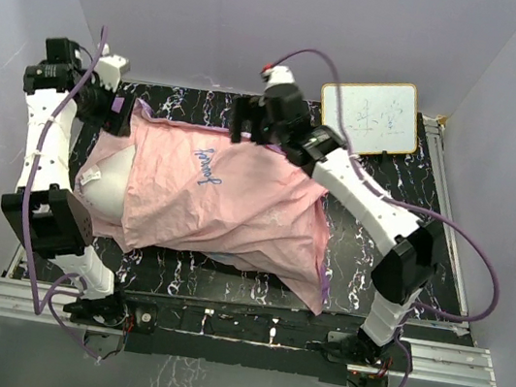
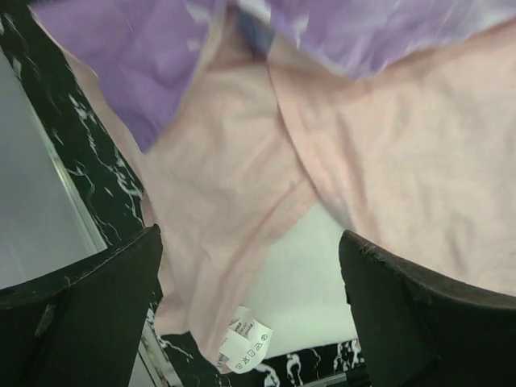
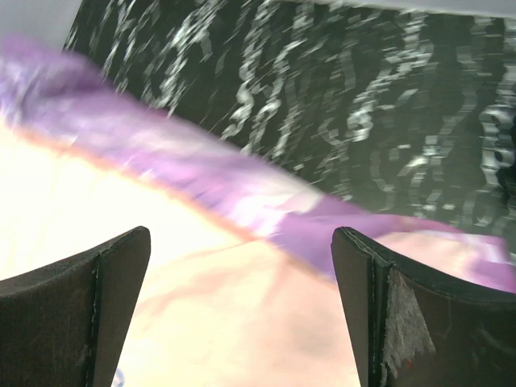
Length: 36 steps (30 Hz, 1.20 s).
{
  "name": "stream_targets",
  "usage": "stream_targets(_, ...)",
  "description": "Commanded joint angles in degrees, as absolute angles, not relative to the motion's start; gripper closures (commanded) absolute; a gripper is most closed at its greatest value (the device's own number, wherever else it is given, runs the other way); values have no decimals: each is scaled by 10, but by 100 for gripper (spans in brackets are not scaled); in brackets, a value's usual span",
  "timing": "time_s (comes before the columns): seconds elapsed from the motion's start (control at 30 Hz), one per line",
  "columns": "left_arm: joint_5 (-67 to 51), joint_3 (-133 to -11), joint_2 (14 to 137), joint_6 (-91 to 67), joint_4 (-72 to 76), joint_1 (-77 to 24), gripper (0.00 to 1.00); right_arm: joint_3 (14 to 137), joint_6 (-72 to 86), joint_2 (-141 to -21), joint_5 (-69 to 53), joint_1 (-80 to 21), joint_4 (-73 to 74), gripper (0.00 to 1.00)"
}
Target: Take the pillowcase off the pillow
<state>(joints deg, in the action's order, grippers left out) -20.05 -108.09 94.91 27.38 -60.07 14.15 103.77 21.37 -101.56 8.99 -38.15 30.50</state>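
Tabletop (image 1: 224,282): black marbled slab carrying everything; its far strip shows bare beyond the cloth.
Pillowcase (image 1: 237,200): lies across the middle of the tabletop with its pale pink inside uppermost. The purple outside shows only as a strip along the far edge, so it looks turned inside out as it peels off. It covers most of the pillow.
Pillow (image 1: 107,187): a white end bulges out of the case's mouth on the left side. The rest is hidden under the pink cloth, so I judge the removal about half done.
Whiteboard (image 1: 369,116): propped at the far right corner, well apart from the cloth, no part of the job.
Right claw (image 3: 240,234): spread wide and grasping nothing, hanging over the purple far edge near the middle, probably placed to take a fresh hold there.
Left claw (image 2: 250,242): also released, fingers wide with nothing between them, over the case's mouth where pink cloth meets white pillow, a fair spot to pin or pinch next.
Label (image 2: 246,347): small white laundry tag at the cloth's edge; I cannot tell whether it belongs to the case or the pillow.
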Motion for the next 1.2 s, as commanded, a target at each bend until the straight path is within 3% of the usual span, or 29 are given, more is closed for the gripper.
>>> stream_targets(0.0, -207, -974, 917, 358, -650, 167, 13, 1053, 122, -1063, 68, -442, 289, 2)
stream_targets(0.2, -122, -832, 889, 383, -550, 177, 23, 1032, 116, -1115, 23, -450, 301, 5)
stream_targets(0.47, -29, -809, 895, 351, -413, 184, 49, 904, 138, -1098, 41, -421, 265, 13)
stream_targets(0.6, 18, -791, 893, 352, -343, 187, 55, 852, 156, -1076, 29, -401, 240, 16)
stream_targets(1.03, 2, -817, 962, 279, -283, 167, 56, 755, 215, -1013, -31, -416, 178, 21)
stream_targets(1.17, 24, -820, 996, 285, -283, 137, 47, 730, 236, -1004, -37, -428, 170, 21)
